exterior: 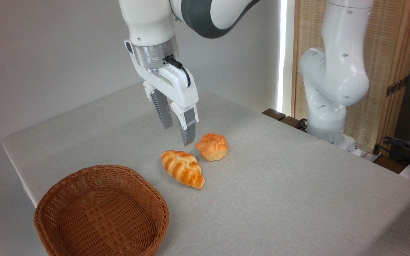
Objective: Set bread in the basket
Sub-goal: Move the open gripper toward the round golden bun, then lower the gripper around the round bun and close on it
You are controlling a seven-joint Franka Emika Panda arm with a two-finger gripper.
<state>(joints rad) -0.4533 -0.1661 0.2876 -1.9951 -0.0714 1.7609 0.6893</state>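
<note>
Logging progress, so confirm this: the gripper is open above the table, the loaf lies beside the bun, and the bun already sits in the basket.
Wrong on the bun: the camera view shows it on the table, outside the empty basket. The gripper is open above the table, and the loaf lies beside the bun.

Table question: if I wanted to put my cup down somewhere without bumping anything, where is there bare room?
The widest bare stretch of the table lies right of the bun and braided loaf, toward the near right edge. The far left, behind the basket, is also bare. It is crowded mid-table, where the open end effector hangs beside both breads.
</note>
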